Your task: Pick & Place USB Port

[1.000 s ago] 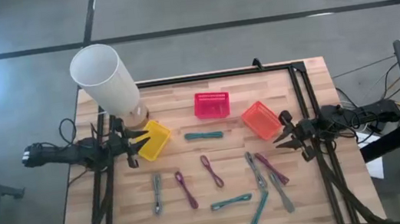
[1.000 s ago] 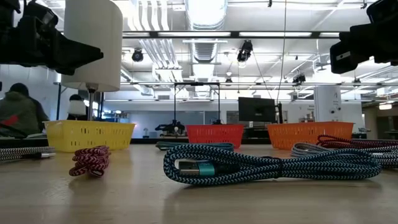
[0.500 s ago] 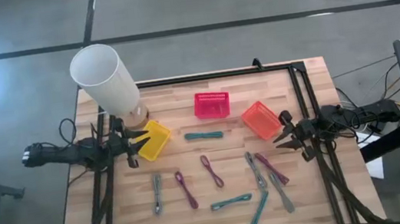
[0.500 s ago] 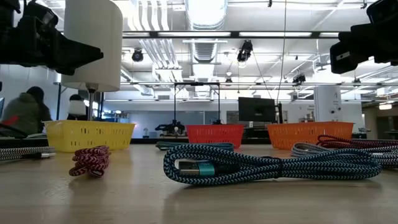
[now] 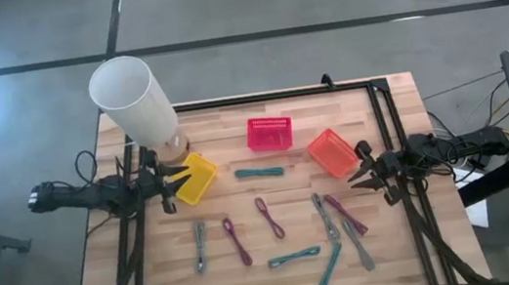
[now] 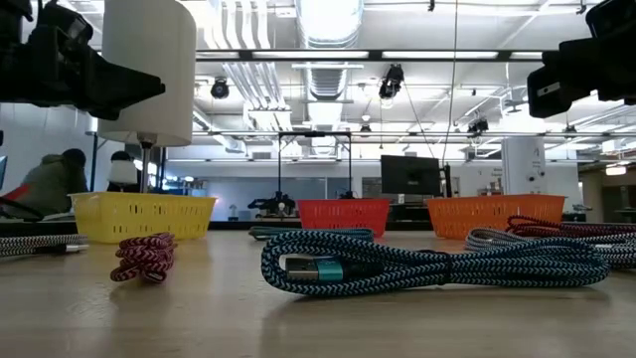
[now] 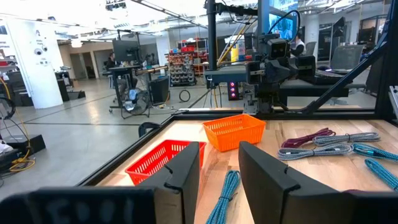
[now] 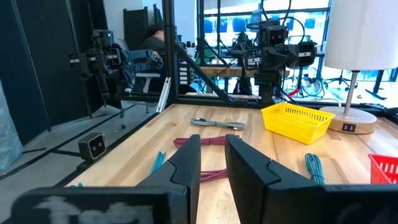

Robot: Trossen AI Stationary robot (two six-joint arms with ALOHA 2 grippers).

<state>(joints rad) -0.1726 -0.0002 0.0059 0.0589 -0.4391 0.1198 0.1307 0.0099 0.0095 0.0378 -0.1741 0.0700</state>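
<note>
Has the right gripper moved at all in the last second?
No. In the high view the right gripper sits just right of the orange basket, same as before, holding nothing.

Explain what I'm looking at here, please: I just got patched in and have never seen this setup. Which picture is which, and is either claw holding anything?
It is a robot with two dark arms at a wooden table. The overhead picture shows everything: the left gripper hangs by the yellow basket, the right gripper by the orange basket. A pink-red basket sits between them at the back, next to a white lamp. Bundled braided cables lie scattered across the front, such as a teal cable.

The level picture looks across the tabletop from the front, cables close up. The other two come from cameras on each wrist, looking past that arm's two fingers.

Both grippers have a gap between the fingers and hold nothing.
</note>
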